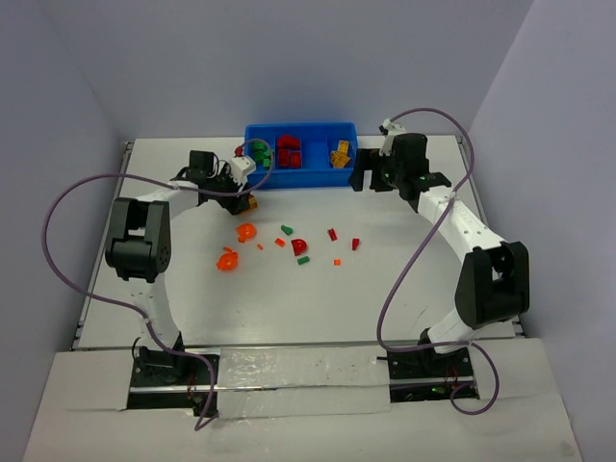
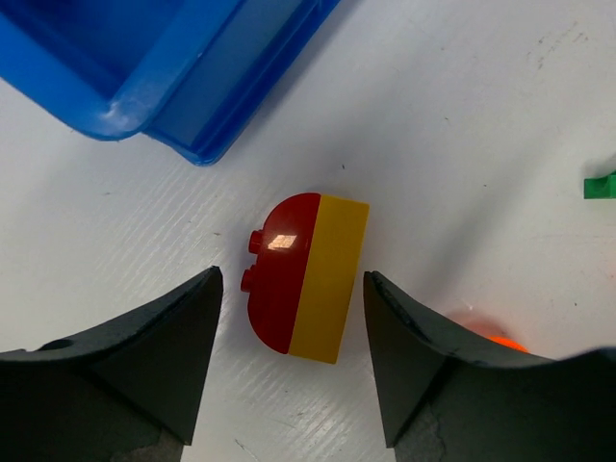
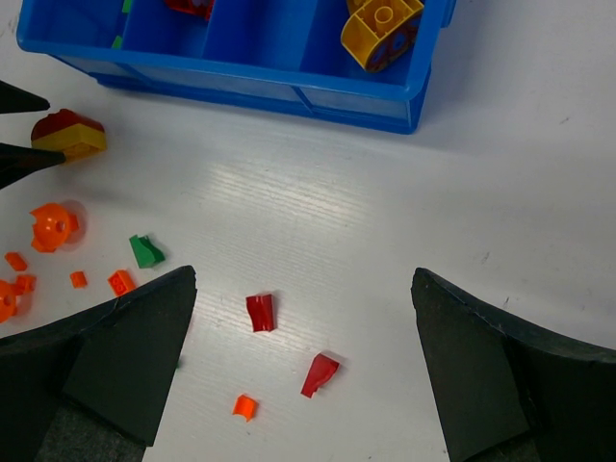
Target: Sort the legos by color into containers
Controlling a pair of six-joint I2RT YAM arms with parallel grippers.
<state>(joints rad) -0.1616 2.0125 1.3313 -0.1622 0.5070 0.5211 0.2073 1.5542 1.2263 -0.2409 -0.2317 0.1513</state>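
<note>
The blue tray stands at the back middle; its compartments hold green, red and yellow legos. My left gripper is open, low over the table just in front of the tray's left corner. A joined red-and-yellow lego lies between its fingers, with a gap on each side. My right gripper is open and empty, above the table near the tray's right end. Loose red, orange and green legos lie on the table.
Several small legos are scattered at mid-table, among them an orange curved piece, another orange one and a red arch. A green piece lies to the right of the left gripper. Purple cables loop beside both arms.
</note>
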